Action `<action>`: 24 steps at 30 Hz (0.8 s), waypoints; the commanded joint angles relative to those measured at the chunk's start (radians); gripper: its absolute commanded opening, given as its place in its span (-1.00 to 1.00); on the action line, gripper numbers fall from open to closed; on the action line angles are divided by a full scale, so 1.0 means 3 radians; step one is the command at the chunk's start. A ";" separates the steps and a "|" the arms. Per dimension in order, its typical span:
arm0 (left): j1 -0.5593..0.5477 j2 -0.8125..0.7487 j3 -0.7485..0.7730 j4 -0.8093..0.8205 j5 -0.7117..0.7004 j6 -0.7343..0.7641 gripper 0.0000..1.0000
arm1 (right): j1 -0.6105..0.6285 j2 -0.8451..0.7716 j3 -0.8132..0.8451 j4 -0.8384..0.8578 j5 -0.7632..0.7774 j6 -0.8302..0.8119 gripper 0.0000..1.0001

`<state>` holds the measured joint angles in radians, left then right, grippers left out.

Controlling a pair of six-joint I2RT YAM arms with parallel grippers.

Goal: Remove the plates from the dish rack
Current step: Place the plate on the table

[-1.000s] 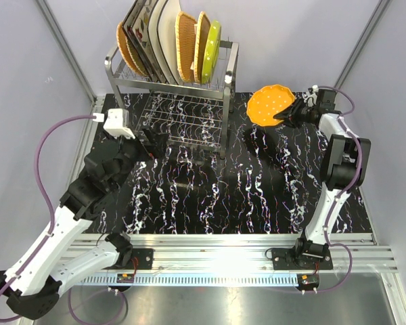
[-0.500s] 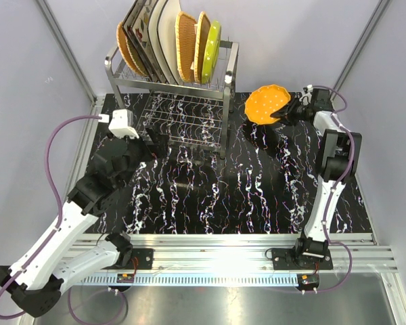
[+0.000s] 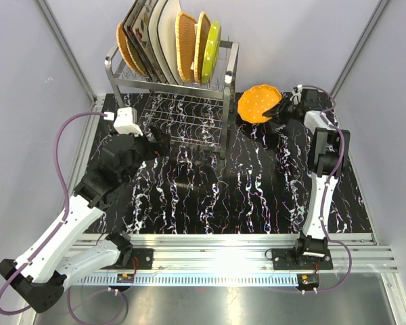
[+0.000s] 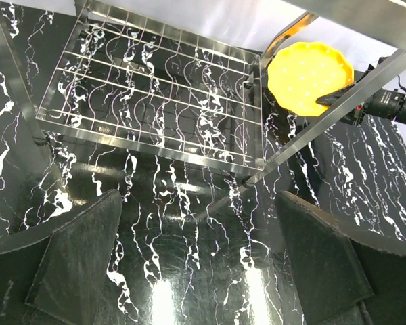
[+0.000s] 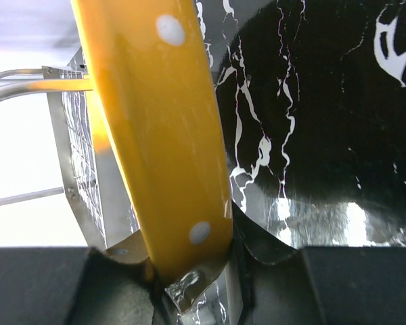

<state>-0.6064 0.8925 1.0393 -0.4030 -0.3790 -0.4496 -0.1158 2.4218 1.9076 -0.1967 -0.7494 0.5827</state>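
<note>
The dish rack (image 3: 168,84) stands at the back of the table, with several plates (image 3: 169,42) upright in its top tier: wicker, cream square and a green one (image 3: 212,42). An orange-yellow plate with white dots (image 3: 257,103) hangs tilted just right of the rack, and my right gripper (image 3: 282,108) is shut on its rim. The right wrist view shows that plate (image 5: 155,128) clamped edge-on in my right gripper (image 5: 189,264). My left gripper (image 4: 199,223) is open and holds nothing, raised in front of the rack's bare lower shelf (image 4: 149,88). The held plate (image 4: 310,68) shows behind the rack's leg.
The black marbled table (image 3: 210,196) stretches between the arms. A metal rail (image 3: 223,244) runs along its near edge. Slanted frame posts (image 3: 64,47) rise at the back corners, and grey walls close in on both sides.
My right gripper has carried the orange-yellow plate leftward and down, closer to the rack's right side. My left arm has dipped slightly.
</note>
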 commanded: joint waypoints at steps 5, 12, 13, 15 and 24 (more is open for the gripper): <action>0.0037 0.0022 0.0161 0.0055 -0.0076 -0.0102 0.98 | 0.0094 0.0016 0.0314 0.0543 -0.0146 0.0149 -1.00; 0.0037 -0.0050 0.0130 0.0040 -0.0107 -0.0199 0.98 | 0.0094 0.0083 0.0289 0.0517 -0.0100 0.0175 -0.98; 0.0037 -0.0060 0.0125 0.0040 -0.0107 -0.0209 0.98 | 0.0094 0.0083 0.0284 0.0517 -0.0094 0.0180 -0.95; 0.0037 -0.0070 0.0125 0.0050 -0.0102 -0.0219 0.98 | 0.0094 0.0088 0.0253 0.0512 -0.0089 0.0175 -0.87; 0.0042 -0.0050 0.0201 0.0101 -0.0010 -0.0275 0.98 | 0.0094 0.0047 0.0212 0.0369 -0.0033 0.0006 0.33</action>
<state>-0.6006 0.8856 1.0420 -0.4248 -0.3794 -0.5083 -0.0921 2.4859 1.9247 -0.1459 -0.7422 0.6220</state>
